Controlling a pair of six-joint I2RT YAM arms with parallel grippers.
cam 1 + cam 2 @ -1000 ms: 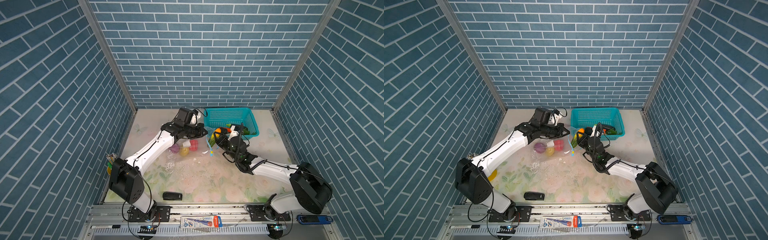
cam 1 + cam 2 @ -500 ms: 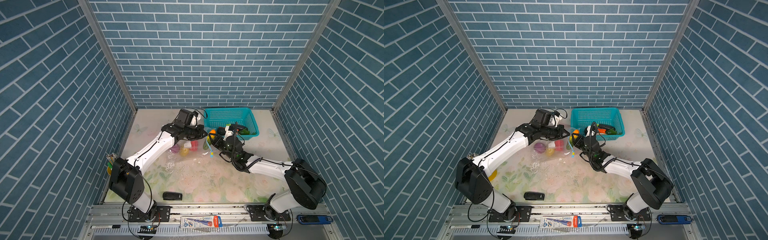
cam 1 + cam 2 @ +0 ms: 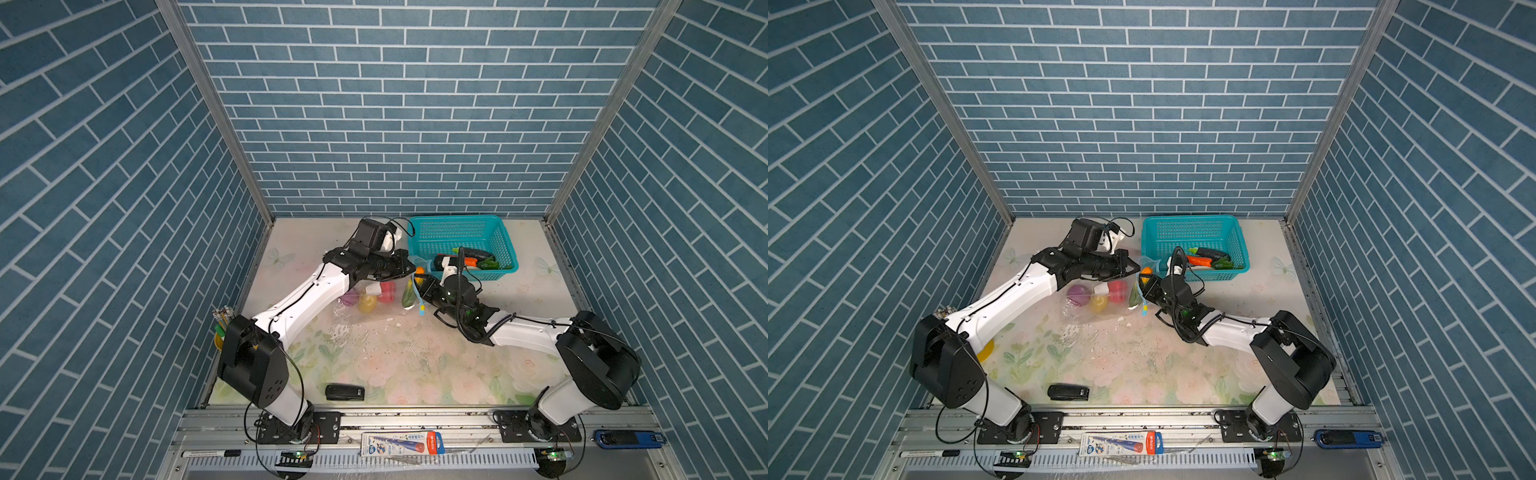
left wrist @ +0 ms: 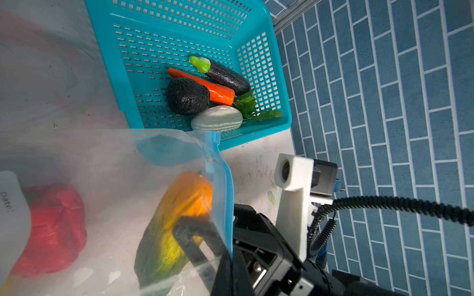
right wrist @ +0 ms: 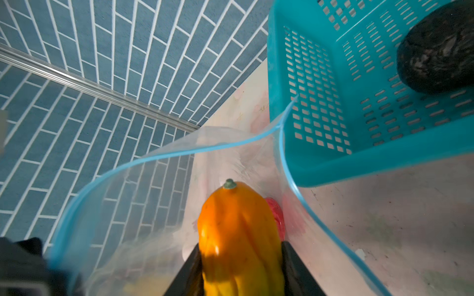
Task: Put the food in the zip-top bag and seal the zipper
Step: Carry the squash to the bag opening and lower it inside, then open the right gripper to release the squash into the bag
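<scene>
The zip-top bag [image 3: 374,309] lies clear on the table with purple [image 3: 1077,293], yellow [image 3: 1098,303] and red food [image 3: 1118,290] inside. My left gripper [image 3: 410,269] is shut on the bag's upper lip, holding the mouth up by the light-blue zipper [image 5: 179,151]. My right gripper [image 5: 241,256] reaches into that mouth, opening around an orange-and-green food piece [image 5: 236,225] to let it go. In the teal basket [image 3: 457,232] lie a dark eggplant [image 4: 225,77], a carrot [image 4: 205,87], a black lump [image 4: 187,96], a white piece [image 4: 216,121] and green leaves [image 4: 251,107].
The basket's near wall [image 5: 359,159] stands right beside the bag's mouth and my right wrist. A small black device [image 3: 345,392] lies near the table's front edge. A yellow cup of pencils [image 3: 220,328] stands at the left edge, by the left arm's base.
My right gripper has carried the orange-and-green piece leftward from beside the basket into the bag's mouth. The left gripper has kept its hold on the bag's lip.
</scene>
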